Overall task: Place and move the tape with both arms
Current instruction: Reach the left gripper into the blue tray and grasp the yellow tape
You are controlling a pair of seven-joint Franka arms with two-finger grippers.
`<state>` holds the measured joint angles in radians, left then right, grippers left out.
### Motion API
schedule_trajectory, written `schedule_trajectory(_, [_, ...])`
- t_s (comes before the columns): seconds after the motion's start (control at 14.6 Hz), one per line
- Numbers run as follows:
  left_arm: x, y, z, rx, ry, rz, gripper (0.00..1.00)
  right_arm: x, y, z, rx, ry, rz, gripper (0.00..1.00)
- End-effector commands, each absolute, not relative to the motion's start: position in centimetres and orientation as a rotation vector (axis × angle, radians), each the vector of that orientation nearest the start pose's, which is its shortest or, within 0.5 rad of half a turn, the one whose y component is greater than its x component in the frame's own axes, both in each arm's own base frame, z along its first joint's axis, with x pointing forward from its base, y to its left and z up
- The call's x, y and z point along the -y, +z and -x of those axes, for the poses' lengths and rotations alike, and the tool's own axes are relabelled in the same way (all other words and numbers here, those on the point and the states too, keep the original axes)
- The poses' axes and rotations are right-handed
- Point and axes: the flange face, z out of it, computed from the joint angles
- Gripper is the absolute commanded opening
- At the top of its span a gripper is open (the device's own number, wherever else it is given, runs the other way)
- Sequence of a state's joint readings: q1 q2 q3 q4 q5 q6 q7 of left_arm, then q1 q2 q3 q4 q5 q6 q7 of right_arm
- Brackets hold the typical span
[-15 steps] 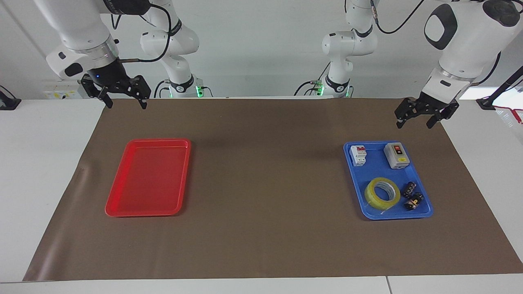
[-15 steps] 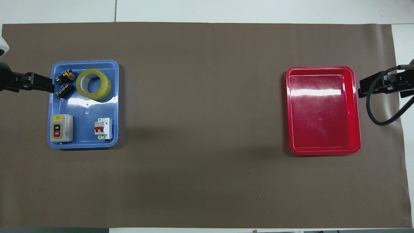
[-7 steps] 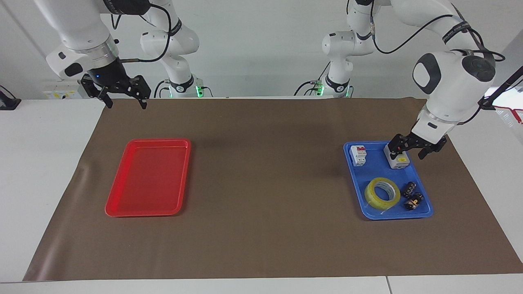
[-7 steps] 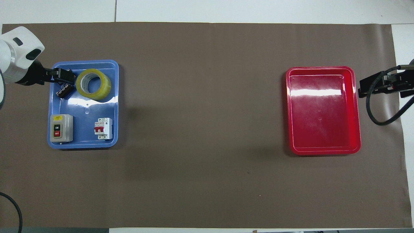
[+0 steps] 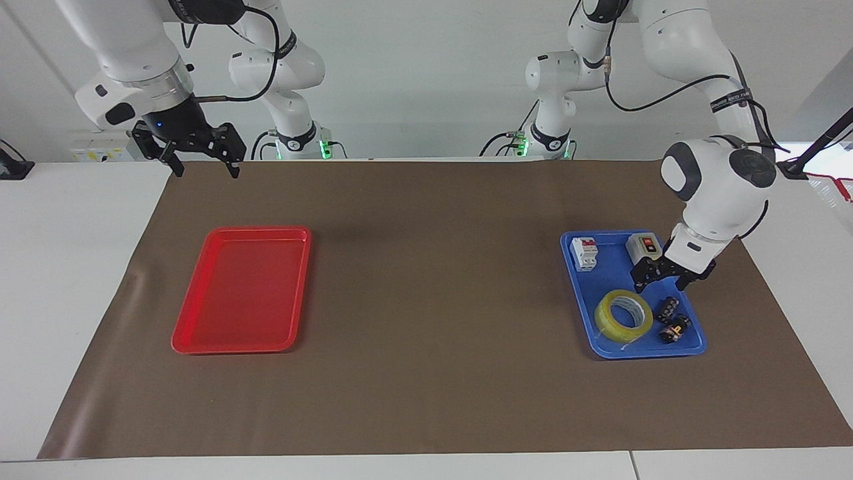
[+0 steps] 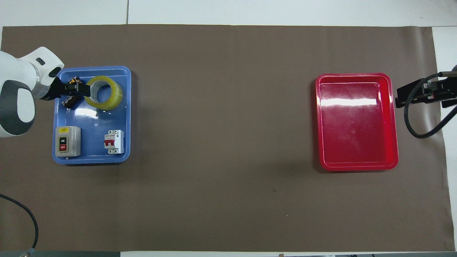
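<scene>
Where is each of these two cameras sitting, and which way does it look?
Facing view: high across the table, looking at both robots; whole arms show, left gripper open over the blue tray, right gripper waiting.
Overhead view: above the robots' end, looking steeply down; only wrists and grippers show.
Shared: the tape, blue tray and red tray, seen half a turn apart.

One tape (image 5: 624, 317) roll, two trays, blue (image 5: 693, 348) and red (image 5: 241, 291), two black connectors (image 5: 672, 321), one switch box (image 5: 641, 247), one circuit breaker (image 5: 585, 254), two arms (image 5: 716, 193)
</scene>
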<state>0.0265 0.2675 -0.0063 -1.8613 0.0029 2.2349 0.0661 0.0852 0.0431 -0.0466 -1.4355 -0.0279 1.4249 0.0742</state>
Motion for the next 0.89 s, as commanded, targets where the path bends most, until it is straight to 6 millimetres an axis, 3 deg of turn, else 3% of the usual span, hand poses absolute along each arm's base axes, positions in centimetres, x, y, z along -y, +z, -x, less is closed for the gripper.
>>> schedule_trajectory(0.0, [-1.5,36.8,-63.2,-0.061,-0.191,3.142,1.0,-1.7,65.2,-55.4,-0.041,0.078,3.171,1.0])
schedule_trajectory(0.48, [-0.8,33.2,-63.0,0.175,-0.161,3.149,1.0,-1.7,65.3,-55.3,-0.041,0.076,3.17,1.0])
schedule_trajectory(0.69, [-0.6,32.7,-62.6,0.269,-0.158,3.146,1.0,-1.6,65.2,-55.3,-0.041,0.078,3.17,1.0])
schedule_trajectory(0.76, [-0.6,32.5,-62.4,0.272,-0.151,3.146,0.97,-1.6,65.2,-55.3,-0.041,0.078,3.17,1.0])
schedule_trajectory(0.82, [-0.6,32.5,-62.4,0.296,-0.151,3.144,0.87,-1.6,65.2,-55.3,-0.041,0.078,3.17,1.0])
